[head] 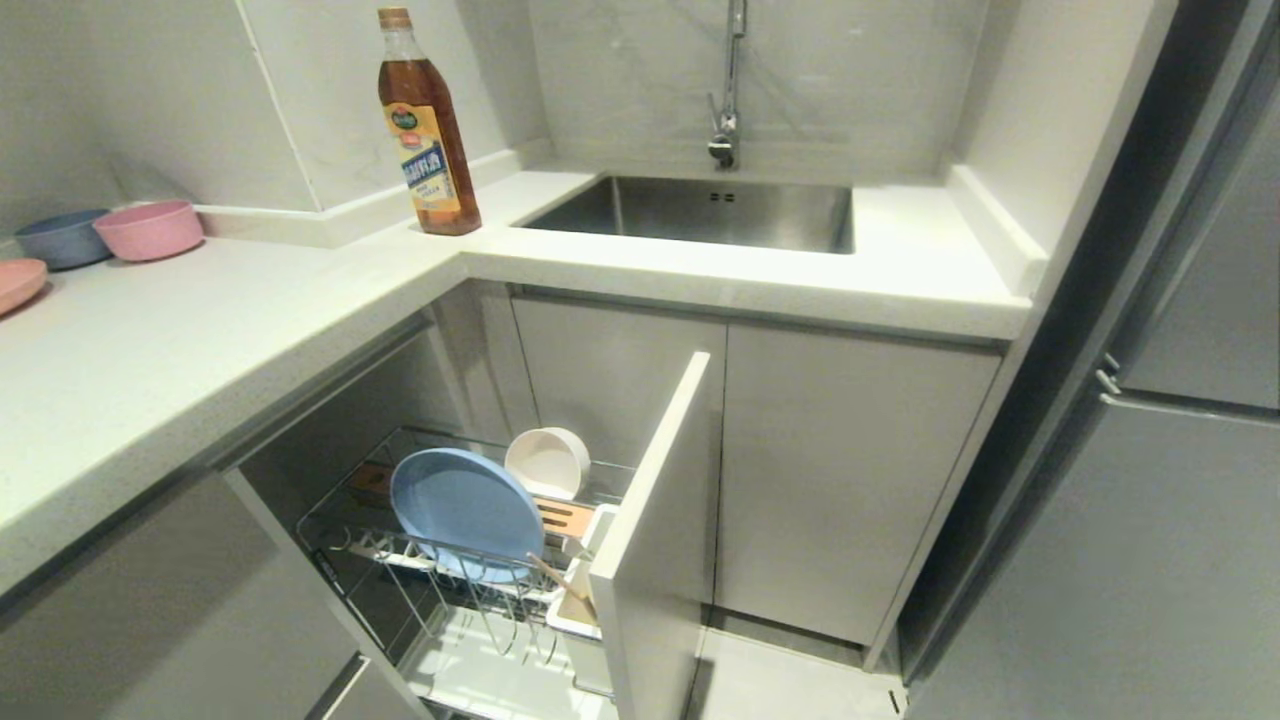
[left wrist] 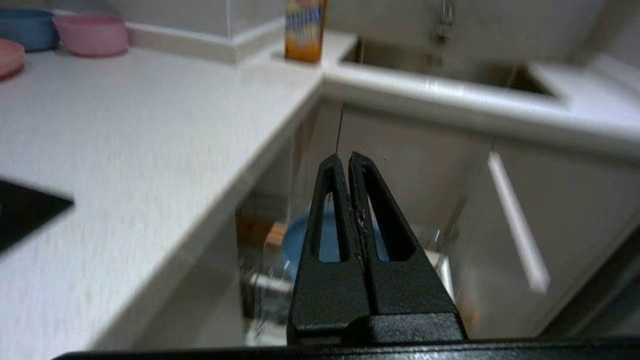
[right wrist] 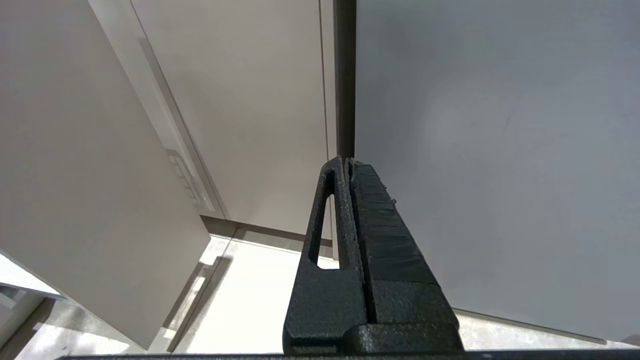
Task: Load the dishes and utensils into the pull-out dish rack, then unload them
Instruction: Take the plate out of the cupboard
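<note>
The pull-out dish rack (head: 470, 590) stands drawn out from under the corner of the desk (head: 200, 340), its white front panel (head: 650, 520) swung forward below the sink (head: 700, 210). The light-blue plate (head: 465, 512) stands on edge in the upright wire prongs near the front of the rack, and the white bowl (head: 547, 462) sits tipped on its side just behind it, toward the back of the rack. A slotted light-wood strip (head: 565, 515) runs beside the plate toward the front panel, and the chopsticks (head: 562, 585) lean at a slant in the white holder just inside the panel; the spoon cannot be made out. The white drip tray (head: 490, 675) lies under the wires. On the desk, an oil bottle (head: 427, 125) stands at the inner corner beside the sink, while a pink bowl (head: 150, 229), a grey-blue bowl (head: 62, 238) and a pink plate (head: 20, 282) sit at the far left edge. Neither arm shows in the head view. The left gripper (left wrist: 348, 159) hangs above and in front of the rack, its 2 fingers pressed together and empty, the blue plate visible blurred beyond them. The right gripper (right wrist: 345, 162) is closed on nothing too, pointing at the cabinet fronts (right wrist: 240, 110) and the pale floor (right wrist: 250, 300) below.
</note>
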